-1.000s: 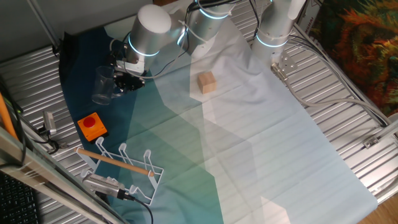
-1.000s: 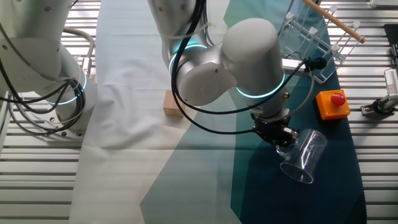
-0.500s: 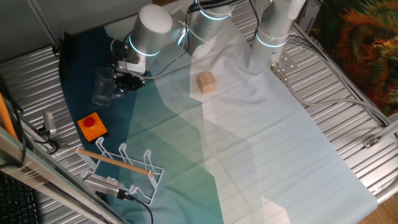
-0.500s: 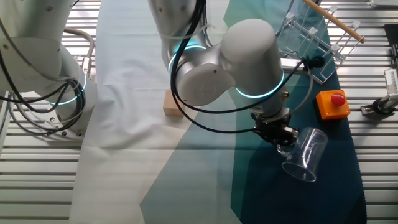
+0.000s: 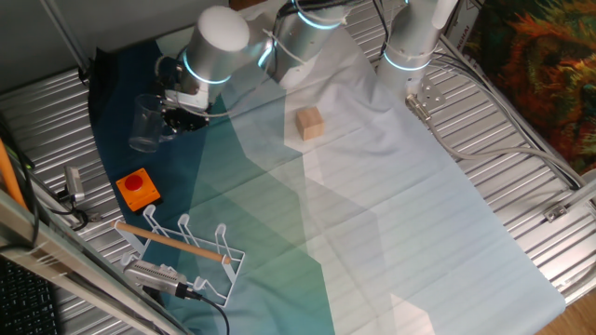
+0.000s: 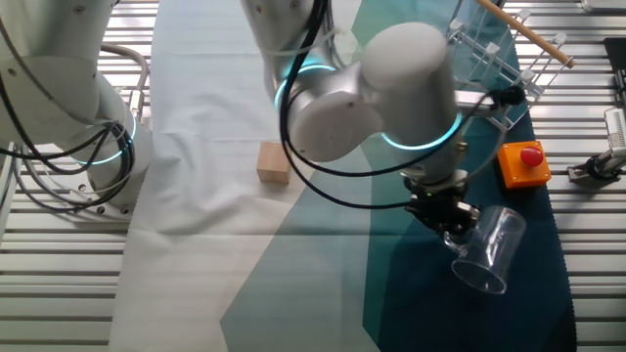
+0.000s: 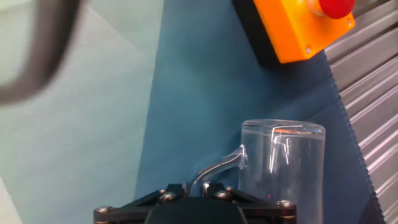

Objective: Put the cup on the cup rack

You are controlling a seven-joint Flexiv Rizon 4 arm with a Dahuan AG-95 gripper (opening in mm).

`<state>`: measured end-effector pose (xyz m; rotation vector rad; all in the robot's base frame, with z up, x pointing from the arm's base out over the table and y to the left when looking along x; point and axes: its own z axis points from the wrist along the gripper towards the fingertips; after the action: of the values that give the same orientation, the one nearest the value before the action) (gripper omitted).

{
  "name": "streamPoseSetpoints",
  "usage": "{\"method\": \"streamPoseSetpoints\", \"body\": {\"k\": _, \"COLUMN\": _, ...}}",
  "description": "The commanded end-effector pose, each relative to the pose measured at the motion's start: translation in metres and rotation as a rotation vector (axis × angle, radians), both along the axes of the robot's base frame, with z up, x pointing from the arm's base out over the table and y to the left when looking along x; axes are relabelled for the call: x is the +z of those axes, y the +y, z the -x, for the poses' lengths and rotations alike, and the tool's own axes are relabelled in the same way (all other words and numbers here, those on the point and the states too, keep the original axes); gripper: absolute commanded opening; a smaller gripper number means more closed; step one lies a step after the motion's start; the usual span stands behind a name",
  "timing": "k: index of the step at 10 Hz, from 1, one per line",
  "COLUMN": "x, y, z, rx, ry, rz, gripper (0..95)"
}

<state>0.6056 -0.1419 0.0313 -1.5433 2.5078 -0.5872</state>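
The cup [image 5: 144, 123] is a clear plastic tumbler with a thin handle. My gripper [image 5: 177, 118] is shut on that handle and holds the cup off the dark blue cloth at the left. In the other fixed view the cup [image 6: 487, 250] hangs tilted below my gripper [image 6: 452, 227]. In the hand view the cup [image 7: 281, 165] fills the lower right, its handle [image 7: 217, 169] running into my gripper [image 7: 195, 186]. The cup rack [image 5: 191, 253], white wire with a wooden rod, stands at the front left; it also shows in the other fixed view [image 6: 489, 59].
An orange block with a red button [image 5: 138, 189] lies between the cup and the rack; it also shows in the other fixed view [image 6: 523, 162] and the hand view [image 7: 297, 28]. A tan wooden cube [image 5: 309, 123] sits on the white cloth. A grey device [image 5: 154, 275] lies by the rack.
My gripper has moved left and slightly up with the cup in it, away from the wooden cube. The cup stays held by its handle.
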Motion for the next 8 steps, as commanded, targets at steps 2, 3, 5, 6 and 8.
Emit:
{"method": "streamPoseSetpoints", "body": {"k": 2, "x": 0.004, "y": 0.022, "z": 0.007, "rx": -0.039, "ry": 0.12, "rz": -0.135, "gripper": 0.0}}
{"method": "streamPoseSetpoints", "body": {"k": 3, "x": 0.006, "y": 0.023, "z": 0.007, "rx": -0.057, "ry": 0.132, "rz": -0.145, "gripper": 0.0}}
{"method": "streamPoseSetpoints", "body": {"k": 5, "x": 0.012, "y": 0.026, "z": 0.008, "rx": -0.091, "ry": 0.148, "rz": -0.157, "gripper": 0.0}}
{"method": "streamPoseSetpoints", "body": {"k": 6, "x": 0.015, "y": 0.027, "z": 0.008, "rx": -0.104, "ry": 0.157, "rz": -0.155, "gripper": 0.0}}
{"method": "streamPoseSetpoints", "body": {"k": 8, "x": 0.021, "y": 0.029, "z": 0.01, "rx": -0.124, "ry": 0.171, "rz": -0.143, "gripper": 0.0}}
